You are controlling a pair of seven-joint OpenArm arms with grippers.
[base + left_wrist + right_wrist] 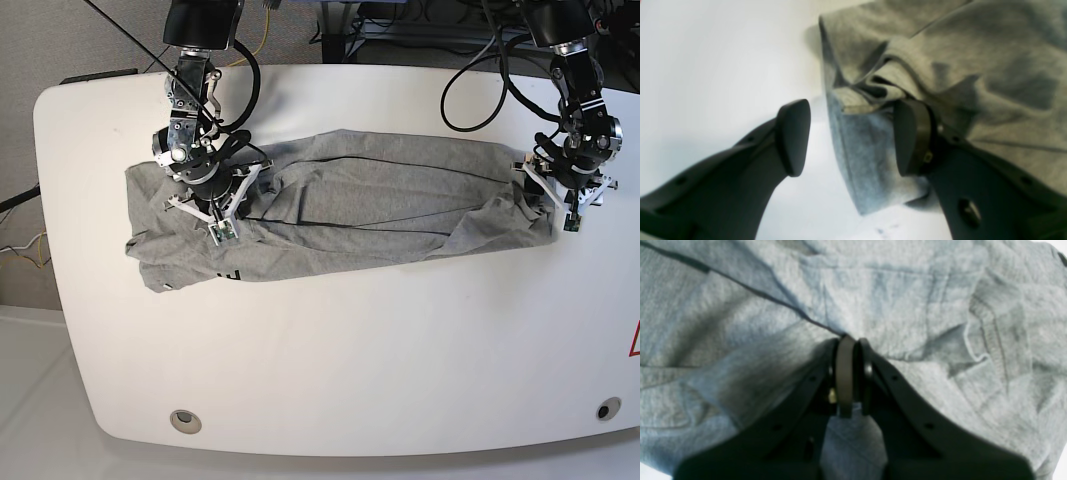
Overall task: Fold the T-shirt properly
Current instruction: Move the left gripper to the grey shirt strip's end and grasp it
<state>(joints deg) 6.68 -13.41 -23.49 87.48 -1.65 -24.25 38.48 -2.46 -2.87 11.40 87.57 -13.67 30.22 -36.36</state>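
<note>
The grey T-shirt [370, 210] lies stretched in a creased band across the white table [350, 350]. My right gripper [215, 212], on the left of the base view, is shut on a pinch of the T-shirt [907, 306]; in its wrist view the gripper [851, 350] has its pads pressed together with fabric bunched around them. My left gripper [556, 196] is at the shirt's other end. In the left wrist view the left gripper [851, 138] is open, and a folded edge of the T-shirt [867, 160] sits between its fingers, against the right-hand pad [907, 140].
Black cables [470, 90] hang from the arms over the table's back edge. Two bolt holes [183, 421] sit near the front corners. A red mark [632, 342] shows at the right edge. Bare white tabletop [706, 66] lies beside the left gripper.
</note>
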